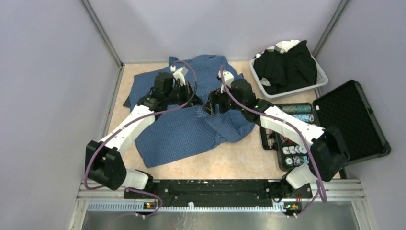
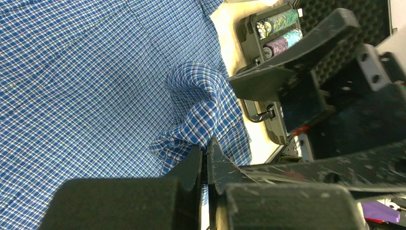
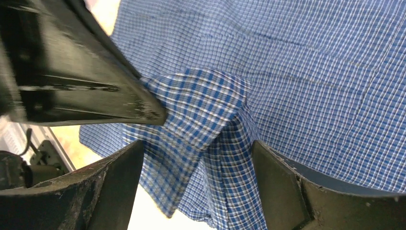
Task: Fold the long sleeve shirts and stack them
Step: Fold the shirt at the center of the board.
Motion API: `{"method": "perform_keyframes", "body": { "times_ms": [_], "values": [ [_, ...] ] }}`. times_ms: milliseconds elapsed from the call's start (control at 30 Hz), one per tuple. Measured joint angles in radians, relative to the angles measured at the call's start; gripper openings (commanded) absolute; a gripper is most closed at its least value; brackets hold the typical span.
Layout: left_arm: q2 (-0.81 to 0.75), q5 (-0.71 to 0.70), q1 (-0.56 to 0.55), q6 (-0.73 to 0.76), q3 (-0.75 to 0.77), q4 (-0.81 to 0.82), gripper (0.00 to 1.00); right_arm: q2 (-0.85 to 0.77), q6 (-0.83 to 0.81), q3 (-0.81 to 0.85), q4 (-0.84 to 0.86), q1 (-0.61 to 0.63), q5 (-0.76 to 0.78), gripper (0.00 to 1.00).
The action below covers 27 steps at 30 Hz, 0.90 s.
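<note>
Your left gripper (image 2: pixel 206 152) is pinched shut on a raised fold of the blue checked shirt (image 1: pixel 186 132), your right gripper (image 3: pixel 196 163) gapes open astride it, the garment spread across the table (image 1: pixel 230 160), so expect light, floppy, sliding cloth and grab at seams or hems.

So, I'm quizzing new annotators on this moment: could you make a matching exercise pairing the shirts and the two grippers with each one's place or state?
1 blue checked shirt
2 black shirts
3 left gripper
4 right gripper

A open around a fold of cloth
B heaped in the white basket
C spread on the table
D shut on a pinch of cloth

Pairs: 1-C, 2-B, 3-D, 4-A
</note>
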Motion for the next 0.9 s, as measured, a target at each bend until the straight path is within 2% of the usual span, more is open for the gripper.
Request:
{"method": "perform_keyframes", "body": {
  "times_ms": [100, 167, 200, 300, 333, 367, 433, 467, 533, 600, 767, 900],
  "values": [
    [-0.018, 0.003, 0.0, -0.001, -0.017, 0.017, 0.0, 0.027, 0.016, -0.017, 0.013, 0.0, 0.002, 0.79],
    [-0.032, 0.003, 0.0, -0.002, -0.029, 0.03, 0.0, 0.027, 0.023, -0.035, 0.032, 0.0, 0.001, 0.68],
    [-0.039, 0.003, 0.0, -0.004, -0.035, 0.035, 0.0, 0.027, 0.03, -0.045, 0.044, 0.0, -0.005, 0.6],
    [-0.052, 0.002, 0.0, -0.006, -0.047, 0.049, 0.01, 0.027, 0.043, -0.061, 0.075, 0.0, -0.021, 0.19],
    [-0.056, 0.001, 0.0, -0.008, -0.05, 0.053, 0.07, 0.028, 0.05, -0.064, 0.081, 0.0, -0.028, 0.07],
    [-0.06, -0.005, 0.0, -0.008, -0.052, 0.055, 0.15, 0.028, 0.048, -0.065, 0.085, 0.0, -0.031, 0.0],
    [-0.066, -0.034, 0.0, -0.009, -0.053, 0.047, 0.24, 0.03, 0.062, -0.065, 0.082, 0.0, -0.019, 0.0],
    [-0.071, -0.064, 0.0, -0.016, -0.053, 0.026, 0.32, 0.034, 0.064, -0.061, 0.075, 0.0, -0.001, 0.0],
    [-0.081, -0.127, 0.0, -0.031, -0.053, -0.03, 0.42, 0.051, 0.064, -0.05, 0.047, -0.003, 0.036, 0.0],
    [-0.093, -0.226, 0.0, -0.068, -0.055, -0.109, 0.52, 0.081, 0.065, -0.035, 0.017, -0.014, 0.071, 0.0],
    [-0.16, -0.472, 0.005, -0.23, -0.147, -0.319, 0.59, 0.161, 0.064, -0.014, -0.025, -0.043, 0.133, 0.0],
    [-0.231, -0.615, 0.011, -0.389, -0.254, -0.505, 0.55, 0.195, 0.059, -0.012, -0.029, -0.05, 0.148, 0.0]
  ]
}}
